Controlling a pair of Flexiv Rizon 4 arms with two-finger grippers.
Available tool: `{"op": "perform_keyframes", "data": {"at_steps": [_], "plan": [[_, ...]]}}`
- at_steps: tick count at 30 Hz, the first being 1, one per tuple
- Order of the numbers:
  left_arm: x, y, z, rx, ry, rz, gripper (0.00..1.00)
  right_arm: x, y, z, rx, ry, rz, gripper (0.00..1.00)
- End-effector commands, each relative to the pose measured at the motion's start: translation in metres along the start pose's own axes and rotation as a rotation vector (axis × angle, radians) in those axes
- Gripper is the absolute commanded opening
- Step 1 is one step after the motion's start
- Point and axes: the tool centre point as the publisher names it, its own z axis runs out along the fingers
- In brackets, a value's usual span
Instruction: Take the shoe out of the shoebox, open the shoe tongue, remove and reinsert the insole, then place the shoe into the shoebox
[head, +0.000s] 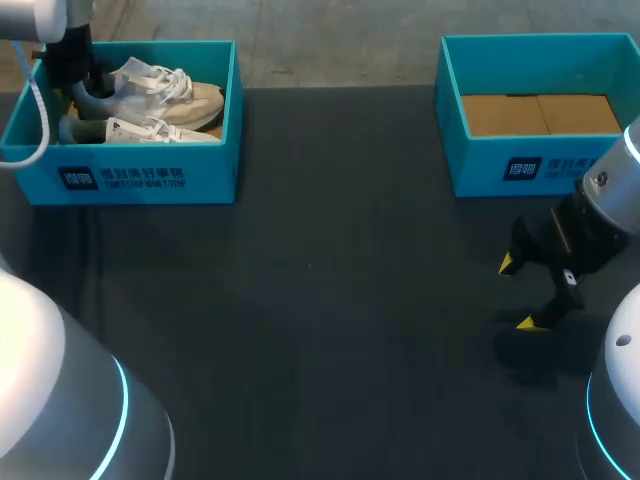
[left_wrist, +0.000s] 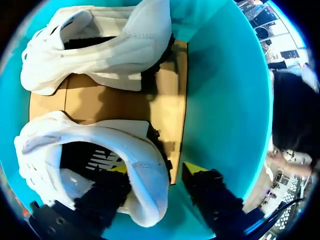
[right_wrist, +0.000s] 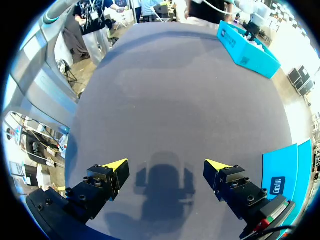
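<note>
1. Head view: the left arm (head: 38, 15) reaches down into the left shoebox (head: 140, 178), where two pale shoes (head: 165, 88) lie side by side. The right gripper (head: 517, 293) hangs above the bench (head: 330, 300), just in front of the right shoebox (head: 480, 165), with its fingers apart and nothing between them.
2. Left wrist view: the left gripper (left_wrist: 156, 168) straddles the heel of the near shoe (left_wrist: 135, 145). One finger is inside the shoe's opening and the other is outside, clear of the heel, so the fingers are apart.
3. Right wrist view: the right gripper (right_wrist: 167, 165) points down at the bench (right_wrist: 175, 95), its fingers spread wide and its shadow beneath it.
</note>
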Motion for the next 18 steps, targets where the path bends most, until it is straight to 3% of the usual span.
{"op": "perform_keyframes", "data": {"at_steps": [1, 6, 15, 18], "plan": [[0.001, -0.001, -0.006, -0.004, -0.016, 0.003, 0.81, 0.001, 0.000, 0.001, 0.003, -0.002, 0.001, 1.00], [-0.003, -0.005, -0.020, -0.024, -0.043, 0.016, 0.87, 0.001, 0.000, 0.001, 0.003, -0.002, 0.001, 1.00], [-0.006, -0.011, -0.053, -0.063, -0.090, 0.022, 0.88, 0.001, 0.000, 0.001, 0.003, -0.002, 0.001, 1.00], [-0.004, -0.016, -0.065, -0.070, -0.103, 0.014, 0.95, 0.001, 0.000, 0.001, 0.003, -0.002, 0.001, 1.00]]}}
